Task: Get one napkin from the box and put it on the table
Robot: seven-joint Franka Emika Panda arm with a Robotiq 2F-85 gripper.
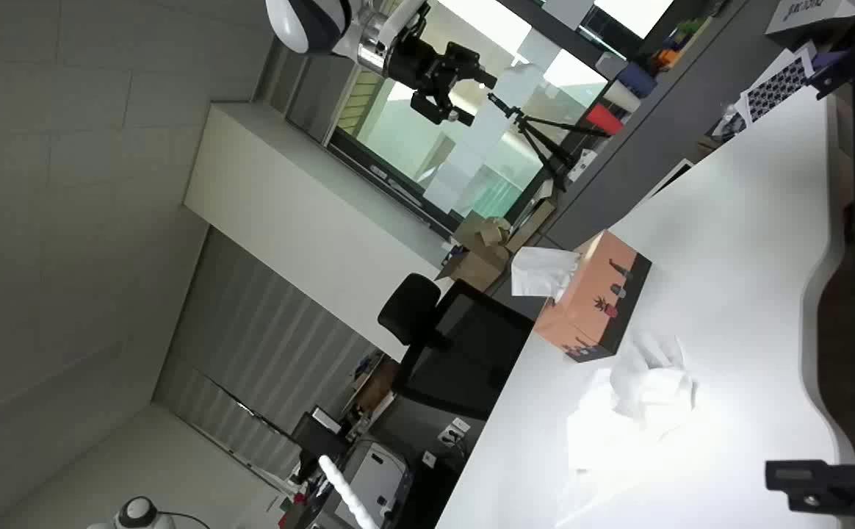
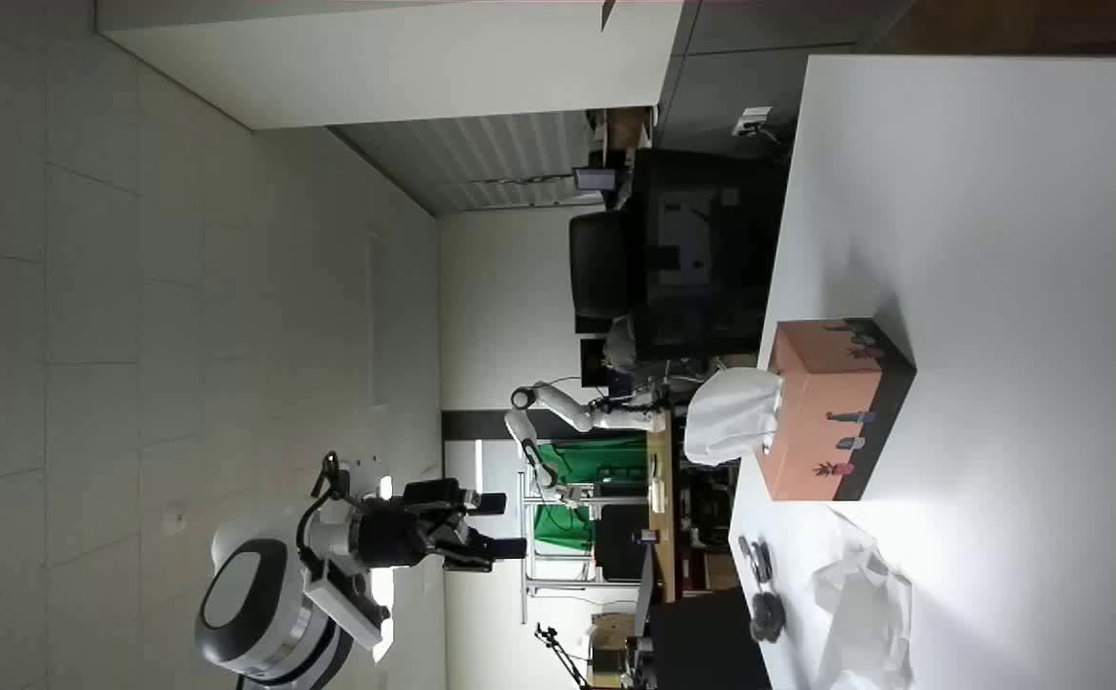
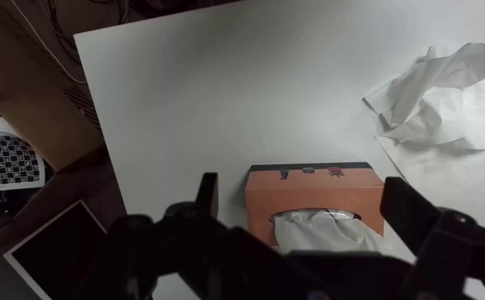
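An orange napkin box with a dark base band stands on the white table. It shows in an exterior view and in the wrist view. A white napkin sticks out of its top slot; it also shows in an exterior view and in the wrist view. My gripper is open and empty, well above the table and apart from the box; it also shows in an exterior view. In the wrist view its spread fingers frame the box.
Crumpled white napkins lie on the table beside the box, also visible in both exterior views. A black office chair stands beyond the table edge. A black bracket is near the table's edge.
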